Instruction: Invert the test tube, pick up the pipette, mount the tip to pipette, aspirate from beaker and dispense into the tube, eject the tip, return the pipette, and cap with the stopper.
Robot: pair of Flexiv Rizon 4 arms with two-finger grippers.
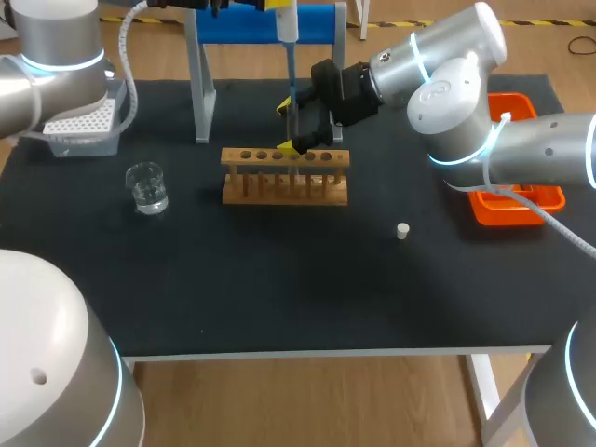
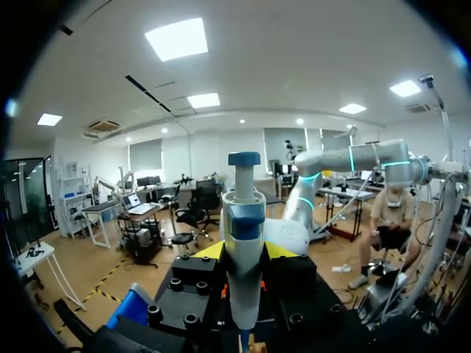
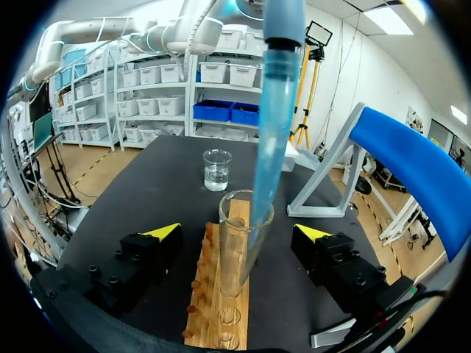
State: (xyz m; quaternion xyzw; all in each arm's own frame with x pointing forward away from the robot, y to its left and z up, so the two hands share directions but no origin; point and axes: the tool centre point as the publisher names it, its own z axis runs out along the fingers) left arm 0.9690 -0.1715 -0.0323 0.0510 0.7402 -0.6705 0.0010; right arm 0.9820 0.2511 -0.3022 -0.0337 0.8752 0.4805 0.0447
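DISPENSING AT THE RACK: The left gripper [image 2: 243, 251] clamps the pipette [image 2: 243, 209] upright, one yellow-tipped finger on each side of its body. The pale blue tip [image 3: 272, 140] runs down from it, and its lower end sits just inside the mouth of the test tube [image 3: 237, 250]. The tube stands open end up in the wooden rack [image 3: 221, 316]. The right gripper [image 3: 239, 232] brackets the tube with its fingers spread wide, both well clear of the glass.

The step in hand looks like dispensing. It calls for a plumb, centred pipette so the tip does not push against the rim, and for a slow press on the plunger. The tip should be lifted straight out only once it has emptied. Whether it holds liquid cannot be told from here.

Farther out on the black table [image 1: 279, 289], the beaker [image 1: 147, 188] of clear liquid stands well to the left of the rack. The stopper [image 1: 402, 231] lies alone to the right. A blue stand [image 1: 265, 23] rises behind the rack.
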